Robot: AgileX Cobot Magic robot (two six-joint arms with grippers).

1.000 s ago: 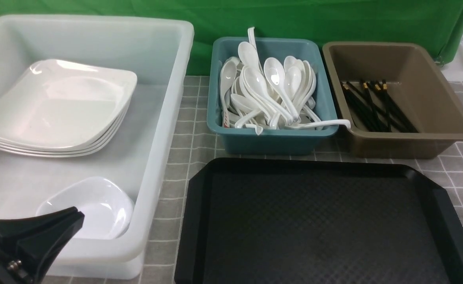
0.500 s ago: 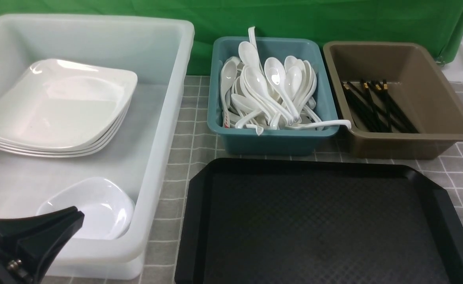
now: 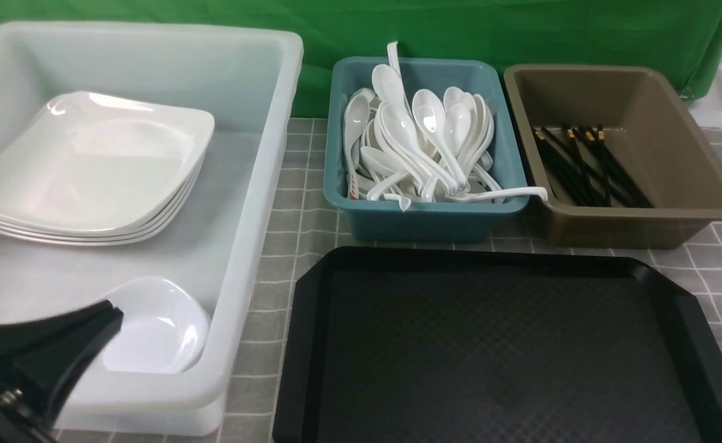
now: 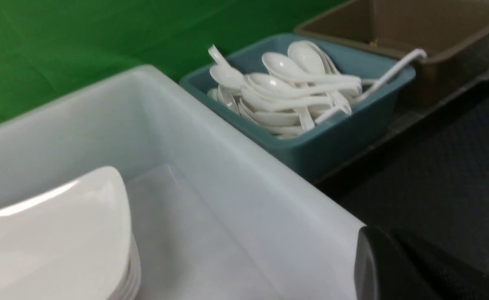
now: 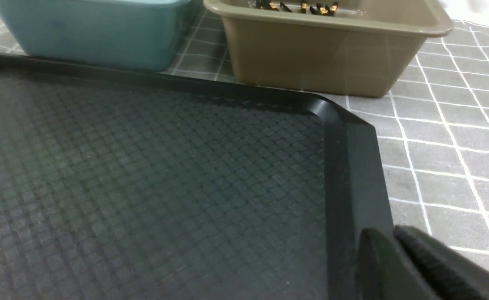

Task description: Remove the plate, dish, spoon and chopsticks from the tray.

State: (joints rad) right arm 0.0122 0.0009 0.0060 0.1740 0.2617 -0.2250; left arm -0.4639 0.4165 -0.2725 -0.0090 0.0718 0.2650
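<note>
The black tray (image 3: 496,344) lies at the front centre and holds nothing; its textured floor also fills the right wrist view (image 5: 144,187). Large white square plates (image 3: 90,166) are stacked in the white tub (image 3: 256,203). A small white dish (image 3: 164,326) lies in the tub's near corner. White spoons (image 3: 422,141) fill the teal bin (image 3: 422,215). Black chopsticks (image 3: 588,163) lie in the brown bin (image 3: 644,221). My left gripper (image 3: 112,311) is shut and empty over the tub's near edge, beside the dish. My right gripper (image 5: 384,237) is shut and empty over the tray's right rim.
The tub, teal bin and brown bin stand in a row behind and left of the tray on a grey checked cloth (image 3: 299,203). A green backdrop (image 3: 521,31) closes the far side. One spoon handle (image 3: 508,192) sticks out over the teal bin's right rim.
My left gripper has risen a little. Nothing else has moved.
</note>
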